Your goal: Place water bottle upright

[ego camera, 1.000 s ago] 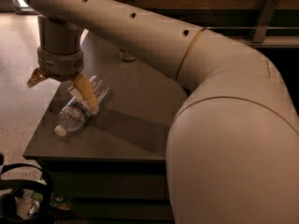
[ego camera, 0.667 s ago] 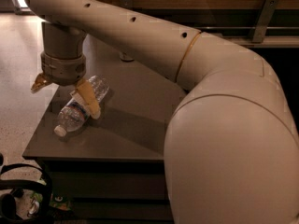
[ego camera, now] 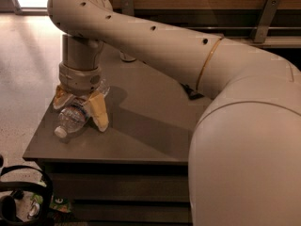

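Note:
The water bottle (ego camera: 70,120) lies on its side near the front left corner of the grey table (ego camera: 150,135). Its white cap (ego camera: 60,132) points toward the front left edge. My gripper (ego camera: 79,115) has come down over the bottle's middle. Its tan fingers (ego camera: 99,113) stand on either side of the bottle, spread and open. The bottle's upper part and label are mostly hidden under the wrist.
A small white object (ego camera: 127,57) stands at the table's back, partly behind my arm. A dark object (ego camera: 192,93) lies near the table's right side. A black looped item (ego camera: 23,192) and a green package (ego camera: 57,204) lie on the floor at the lower left.
My gripper has dropped and shifted slightly right, so its fingers now straddle the bottle. The bottle still lies in the same place.

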`<move>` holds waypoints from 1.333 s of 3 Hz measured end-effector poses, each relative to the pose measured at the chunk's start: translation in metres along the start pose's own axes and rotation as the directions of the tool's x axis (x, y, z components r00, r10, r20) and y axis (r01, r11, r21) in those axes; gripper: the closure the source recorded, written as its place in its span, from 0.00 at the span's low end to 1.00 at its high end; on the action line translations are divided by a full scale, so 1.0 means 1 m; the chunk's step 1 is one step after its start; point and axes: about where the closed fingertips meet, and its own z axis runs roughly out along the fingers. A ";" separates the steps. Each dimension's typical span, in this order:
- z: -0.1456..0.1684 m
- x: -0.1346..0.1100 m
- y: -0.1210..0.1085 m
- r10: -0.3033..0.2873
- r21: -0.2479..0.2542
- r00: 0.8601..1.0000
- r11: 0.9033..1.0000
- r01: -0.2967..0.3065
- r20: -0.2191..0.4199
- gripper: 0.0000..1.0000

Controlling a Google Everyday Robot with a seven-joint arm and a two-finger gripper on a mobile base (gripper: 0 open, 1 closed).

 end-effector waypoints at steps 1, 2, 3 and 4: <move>0.000 0.000 0.000 0.000 0.001 1.000 1.000 0.000 0.000 0.46; -0.007 -0.002 -0.001 0.000 0.001 1.000 1.000 0.000 0.000 0.69; -0.010 -0.004 -0.002 0.000 0.001 1.000 1.000 0.000 0.000 0.92; -0.009 -0.004 -0.003 -0.001 0.005 1.000 1.000 0.001 0.000 1.00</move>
